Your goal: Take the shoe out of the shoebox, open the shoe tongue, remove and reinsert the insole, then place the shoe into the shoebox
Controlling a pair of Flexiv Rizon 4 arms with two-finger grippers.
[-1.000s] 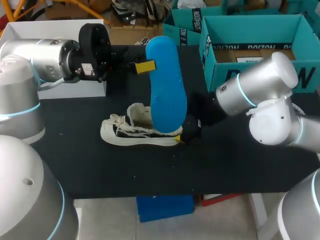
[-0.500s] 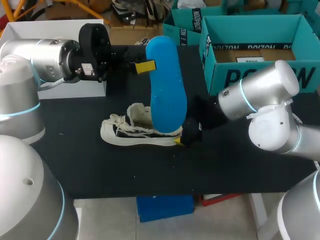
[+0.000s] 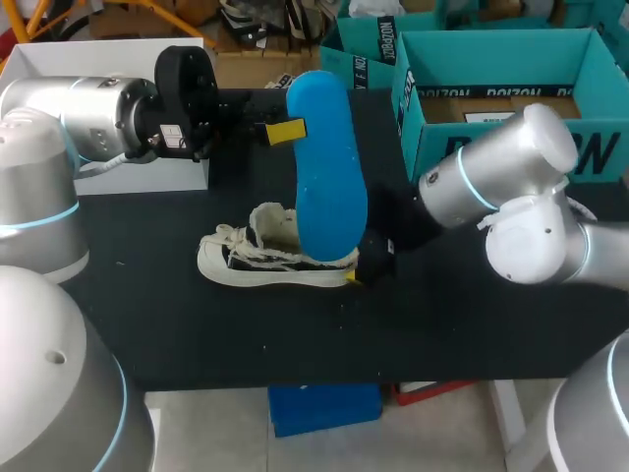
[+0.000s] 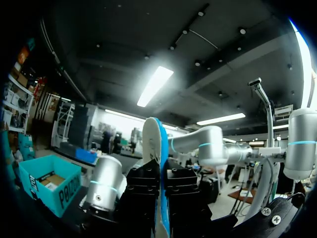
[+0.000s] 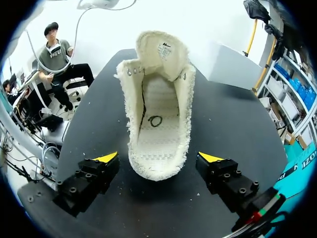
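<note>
A blue insole [image 3: 329, 187] hangs upright over the cream shoe [image 3: 257, 258], with my left gripper [image 3: 285, 131] shut on its upper edge. In the left wrist view the insole [image 4: 155, 144] shows edge-on, clamped between the black fingers [image 4: 142, 198]. The shoe [image 5: 159, 109] lies on the black table with its tongue folded back and its inside bare. My right gripper [image 5: 159, 158] stands open at the shoe's heel end, one yellow tip on each side and neither touching. In the head view the right gripper [image 3: 369, 261] sits low at the heel. The teal shoebox [image 3: 491, 39] stands open at the back right.
A white box [image 3: 147, 175] stands at the back left under my left arm. A second teal box [image 3: 359, 54] sits behind the insole. The black table [image 3: 442, 324] has free room in front of the shoe.
My right arm's elbow dipped and came back up, while its gripper stayed at the shoe's heel. The left arm and the insole have not moved.
</note>
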